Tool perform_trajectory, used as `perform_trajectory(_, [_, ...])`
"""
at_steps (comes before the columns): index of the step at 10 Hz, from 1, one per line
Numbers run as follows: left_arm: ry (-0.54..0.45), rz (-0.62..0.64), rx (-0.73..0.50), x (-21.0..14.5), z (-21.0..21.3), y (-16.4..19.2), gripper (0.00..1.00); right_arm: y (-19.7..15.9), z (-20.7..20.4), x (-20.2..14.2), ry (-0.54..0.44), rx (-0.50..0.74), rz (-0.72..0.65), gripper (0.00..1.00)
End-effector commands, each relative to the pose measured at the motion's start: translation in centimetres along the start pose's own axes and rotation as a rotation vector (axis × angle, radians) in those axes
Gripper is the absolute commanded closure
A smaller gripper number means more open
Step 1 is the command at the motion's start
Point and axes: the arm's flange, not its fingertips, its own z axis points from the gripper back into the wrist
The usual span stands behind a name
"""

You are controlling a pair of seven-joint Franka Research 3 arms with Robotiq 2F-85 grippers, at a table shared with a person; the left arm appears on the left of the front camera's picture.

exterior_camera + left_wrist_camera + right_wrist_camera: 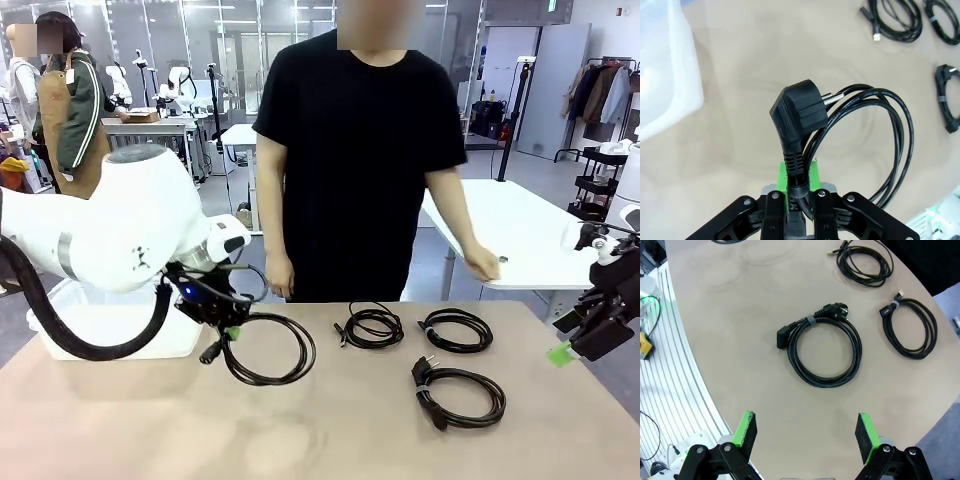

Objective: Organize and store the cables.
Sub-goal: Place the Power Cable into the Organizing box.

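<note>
Workroom viewed across a beige table (330,430) whose near edge is rounded. Beyond it lies a grey floor (440,275). At far right stand a white table (520,225), a black cart (597,185) and a coat rack (603,95) hung with garments, next to a pale grey panel (555,90). Glass partitions (200,40) span the far left and centre, with a small white table (240,135) before them. Lighting is even and bright.

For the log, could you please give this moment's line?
left tool: shut on cable | right tool: open | three loose cables on table
</note>
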Motion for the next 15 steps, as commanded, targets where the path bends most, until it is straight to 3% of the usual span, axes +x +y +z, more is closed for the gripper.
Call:
perform_trajectory(1, [0.009, -0.091, -0.059, 2.3, 4.3, 4.6, 0.81, -0.1, -0.1, 0.0, -0.009, 0.009, 0.006, 0.0])
perform_trajectory(2, [0.076, -0.114, -0.08, 3.1, 5.8, 7.2, 0.81, -0.1, -0.1, 0.0, -0.009, 0.009, 0.006, 0.0])
perform_trajectory(6, [0.024, 0.054, -0.076, 6.9, 8.4, 18.0, 0.81, -0.1, -0.1, 0.0, -0.009, 0.009, 0.006, 0.0])
perform_trajectory(8, [0.012, 0.027, -0.111, 8.0, 8.4, 23.6, 0.81, -0.1, -0.1, 0.0, -0.009, 0.009, 0.006, 0.0])
perform_trajectory(10, [0.001, 0.152, -0.128, 9.8, 5.7, 29.0, 0.81, -0.1, -0.1, 0.0, -0.009, 0.009, 0.006, 0.0])
perform_trajectory(15, [-0.007, 0.315, -0.083, 10.4, -1.2, 34.2, 0.81, -0.1, -0.1, 0.0, -0.009, 0.009, 0.006, 0.0])
